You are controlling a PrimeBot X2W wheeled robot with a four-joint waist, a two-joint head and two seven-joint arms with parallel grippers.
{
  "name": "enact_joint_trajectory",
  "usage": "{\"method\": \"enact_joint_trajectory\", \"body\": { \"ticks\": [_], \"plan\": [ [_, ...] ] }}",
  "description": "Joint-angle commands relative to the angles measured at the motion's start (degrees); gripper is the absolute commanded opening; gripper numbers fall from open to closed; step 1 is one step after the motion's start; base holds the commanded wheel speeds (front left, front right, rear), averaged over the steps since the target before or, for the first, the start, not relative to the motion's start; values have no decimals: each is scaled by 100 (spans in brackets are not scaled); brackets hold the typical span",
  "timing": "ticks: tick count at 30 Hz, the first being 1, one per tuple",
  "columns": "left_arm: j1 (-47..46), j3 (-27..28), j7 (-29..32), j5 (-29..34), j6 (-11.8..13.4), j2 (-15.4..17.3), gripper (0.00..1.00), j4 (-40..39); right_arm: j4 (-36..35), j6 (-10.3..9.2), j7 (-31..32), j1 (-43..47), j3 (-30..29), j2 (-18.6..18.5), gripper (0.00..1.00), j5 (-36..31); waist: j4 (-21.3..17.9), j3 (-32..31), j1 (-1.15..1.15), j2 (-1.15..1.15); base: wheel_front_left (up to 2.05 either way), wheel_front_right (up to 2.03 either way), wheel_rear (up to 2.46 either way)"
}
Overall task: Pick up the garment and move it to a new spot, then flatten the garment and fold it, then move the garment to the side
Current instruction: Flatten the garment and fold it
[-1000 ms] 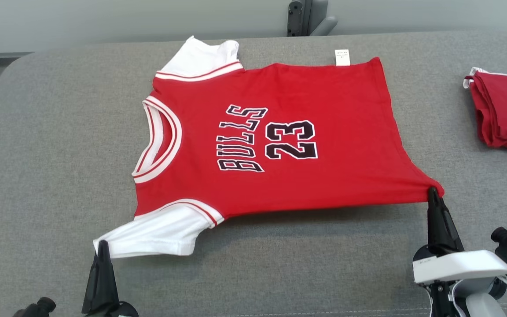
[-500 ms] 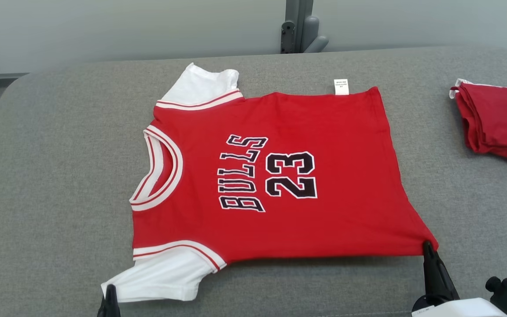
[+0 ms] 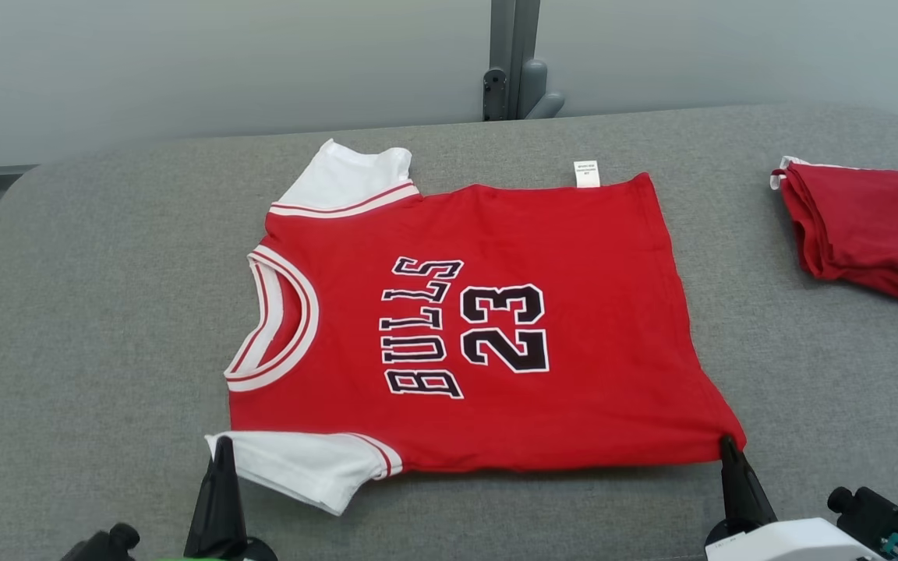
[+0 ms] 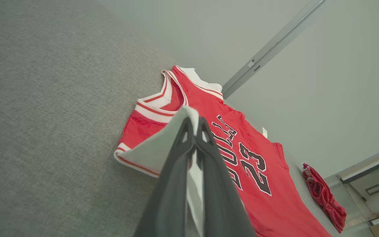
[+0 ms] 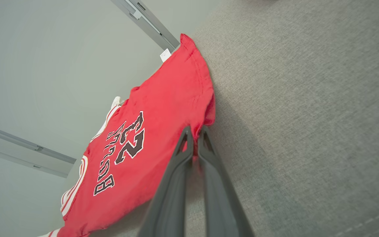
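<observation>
The garment [image 3: 496,327] is a red jersey with white sleeves and black "BULLS 23" lettering, spread front-up on the grey table [image 3: 90,312], neck to the left. My left gripper [image 3: 221,448] is shut on the near white sleeve [image 3: 301,463], whose cloth shows pinched between its fingers [image 4: 194,126] in the left wrist view. My right gripper [image 3: 727,446] is shut on the jersey's near hem corner [image 5: 206,118], red cloth caught between its fingers [image 5: 194,135]. The near edge of the garment [image 5: 150,131] is somewhat slack between the two grippers.
A folded dark red cloth [image 3: 870,230] lies at the table's right side, also seen in the left wrist view as a red cloth [image 4: 324,197]. A grey post and bracket [image 3: 515,70] stand behind the table's far edge against a pale wall.
The head camera has tilted up, so the picture shifted down. My left gripper has moved right toward the jersey body, and the near white sleeve now lies shorter and less stretched.
</observation>
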Motion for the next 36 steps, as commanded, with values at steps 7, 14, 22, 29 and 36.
{"method": "enact_joint_trajectory", "body": {
  "ticks": [7, 14, 22, 29, 36],
  "plan": [
    [-948, 15, -18, 192, -45, 11, 0, 632, 349, 0, -21, -543, 52, -19, 0, 359, -72, -30, 0, 56, 0, 0, 0],
    [-2087, -127, -18, 176, -87, 10, 0, 1565, 877, 0, -21, -1291, 10, -18, 0, 603, -197, 300, 0, 56, 0, 0, 0],
    [-3251, -252, -18, 388, -121, 12, 0, 2505, 1682, 0, -20, -2371, 92, -19, 0, 596, -351, 895, 0, 56, 0, 0, 0],
    [-3778, -194, -18, 456, -133, 12, 0, 2899, 2040, 0, -21, -2870, 182, -19, 0, 648, -416, 1167, 0, 56, 0, 0, 0],
    [-3955, -38, -18, 516, -141, 13, 0, 3019, 2236, 0, -20, -3113, 292, -19, 1, 771, -441, 1234, 0, 56, 0, 0, 0]
  ]
}}
